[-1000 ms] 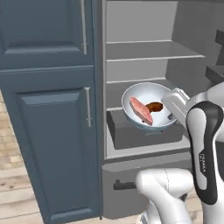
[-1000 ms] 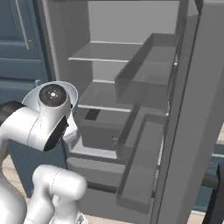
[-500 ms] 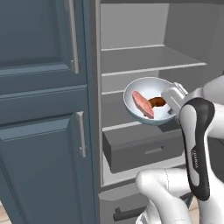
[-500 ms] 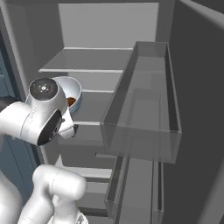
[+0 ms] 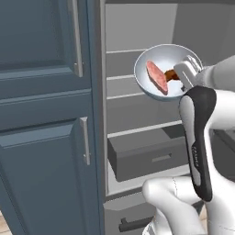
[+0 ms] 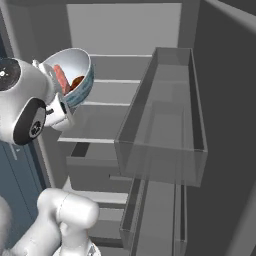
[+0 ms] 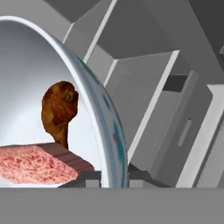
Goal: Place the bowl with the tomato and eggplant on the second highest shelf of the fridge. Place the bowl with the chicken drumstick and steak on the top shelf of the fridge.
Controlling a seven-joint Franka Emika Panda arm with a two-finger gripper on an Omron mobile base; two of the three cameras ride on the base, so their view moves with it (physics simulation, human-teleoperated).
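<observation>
Clamped shut on the rim of the bowl – steak and chicken drumstick inside – tool at about top shelf height, shelf lying further in behind the bowl.

The bowl runs off the hand view's edge at nine o'clock. The arm covers the chicken drumstick's three o'clock end.

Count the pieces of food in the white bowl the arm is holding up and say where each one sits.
2. A flat pink-red steak slab lies across the white bowl. A dark brown chicken drumstick sits just beside it, nearer the gripper clamping the rim. Anything under the slab would be hidden.
</observation>
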